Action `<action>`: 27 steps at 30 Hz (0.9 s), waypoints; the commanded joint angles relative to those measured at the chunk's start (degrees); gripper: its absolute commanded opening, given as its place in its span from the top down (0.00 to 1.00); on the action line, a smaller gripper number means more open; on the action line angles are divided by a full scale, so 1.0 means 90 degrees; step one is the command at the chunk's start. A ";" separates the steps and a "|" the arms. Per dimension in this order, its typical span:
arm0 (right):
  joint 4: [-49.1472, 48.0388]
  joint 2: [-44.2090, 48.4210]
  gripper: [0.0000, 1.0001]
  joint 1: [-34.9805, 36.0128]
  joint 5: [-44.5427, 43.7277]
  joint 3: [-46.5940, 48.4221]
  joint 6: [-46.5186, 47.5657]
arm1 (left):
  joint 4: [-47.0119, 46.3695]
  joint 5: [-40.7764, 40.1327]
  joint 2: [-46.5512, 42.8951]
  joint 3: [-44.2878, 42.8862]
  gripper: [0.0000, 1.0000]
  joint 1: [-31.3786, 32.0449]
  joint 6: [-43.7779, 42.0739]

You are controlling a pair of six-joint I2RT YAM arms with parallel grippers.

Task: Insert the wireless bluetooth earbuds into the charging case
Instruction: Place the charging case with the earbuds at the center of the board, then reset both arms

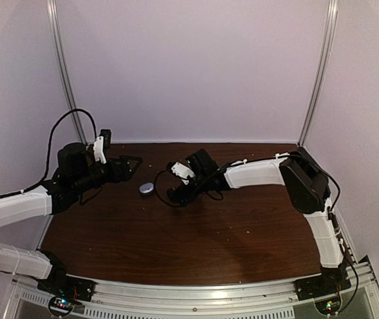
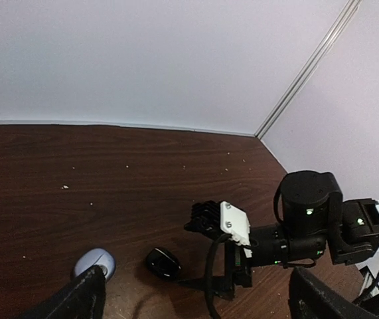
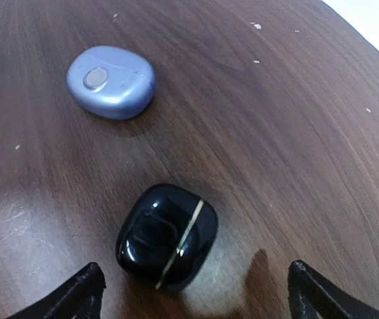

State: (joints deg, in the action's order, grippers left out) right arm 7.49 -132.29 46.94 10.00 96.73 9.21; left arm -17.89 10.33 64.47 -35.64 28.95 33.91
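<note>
One dark brown wood-grain desk point(image 1: 176, 246) carries everything, with pale wall panels point(image 1: 189, 66) closing it in. Two white-and-black arms come next. The left arm point(image 1: 16, 209) reaches in from 9 o'clock and the right arm point(image 1: 255, 174) from 3 o'clock, and a gap remains between their claws. The left claw point(image 2: 196, 292) is spread wide and grips nothing; only its fingertips show, at the bottom corners of its own view. The right claw point(image 3: 196, 292) is also spread wide and empty. The glossy black rounded charging case point(image 3: 167, 237), which has a thin gold seam, lies on the desk between its fingertips and looks clamped by neither. At 11 o'clock from it, near but apart, sits the matte lavender-blue oval charging case point(image 3: 111, 81) with a small round silver button. Both cases look shut. The wireless bluetooth earbuds show in no view: they may be inside the cases or out of frame, and I cannot tell which. I judge that the right claw is stationed over the black case, either done with it or about to handle it. If buds are left to seat, the next move calls for prising a lid open while the other claw braces the slippery shell. From overhead the black case is hidden under the right claw, and the lavender one is only a small pale blob.
</note>
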 commanded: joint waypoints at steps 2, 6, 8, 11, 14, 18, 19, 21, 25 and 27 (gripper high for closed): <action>-0.0088 0.1569 0.00 -0.0189 -0.0131 -0.0771 -0.0413 | 0.0910 0.0050 0.0627 -0.0979 0.02 -0.0057 -0.0286; -0.0297 0.2658 0.00 -0.0258 -0.0809 -0.1544 -0.0863 | 0.1385 0.0128 0.1109 -0.1492 0.02 -0.0060 -0.0457; -0.0409 0.3224 0.00 -0.0323 -0.1051 -0.1992 -0.1018 | 0.1395 0.0113 0.1183 -0.1616 0.02 -0.0060 -0.0534; -0.0531 0.4057 0.00 -0.0488 -0.1344 -0.2632 -0.1506 | 0.1453 -0.0048 0.1221 -0.1796 0.02 -0.0054 -0.0692; -0.0662 0.4862 0.00 -0.0765 -0.1495 -0.3345 -0.1930 | 0.1544 -0.0308 0.1164 -0.1908 0.02 -0.0062 -0.0804; -0.0814 0.6007 0.00 -0.1044 -0.1654 -0.4292 -0.2273 | 0.1370 -0.0383 0.0991 -0.1574 0.02 -0.0061 -0.0782; -0.0981 0.6243 0.00 -0.1101 -0.1684 -0.4511 -0.2369 | 0.1293 -0.0390 0.0937 -0.1398 0.02 -0.0060 -0.0725; -0.1120 0.6648 0.00 -0.1201 -0.1695 -0.4966 -0.2571 | 0.1071 -0.0357 0.0838 -0.0985 0.02 -0.0053 -0.0561; -0.1497 0.7207 0.00 -0.1290 -0.1624 -0.5860 -0.2953 | 0.0259 -0.0019 0.0509 0.0036 0.02 -0.0045 -0.0127; -0.1616 0.7323 0.00 -0.1300 -0.1624 -0.6192 -0.3134 | 0.0109 -0.0071 0.0447 0.0352 0.02 0.0004 -0.0097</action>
State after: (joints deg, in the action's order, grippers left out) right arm -3.29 -68.23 35.62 -3.90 46.19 -14.02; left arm -9.96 8.49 70.22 -37.89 28.82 30.52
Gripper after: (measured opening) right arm 0.997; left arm 0.976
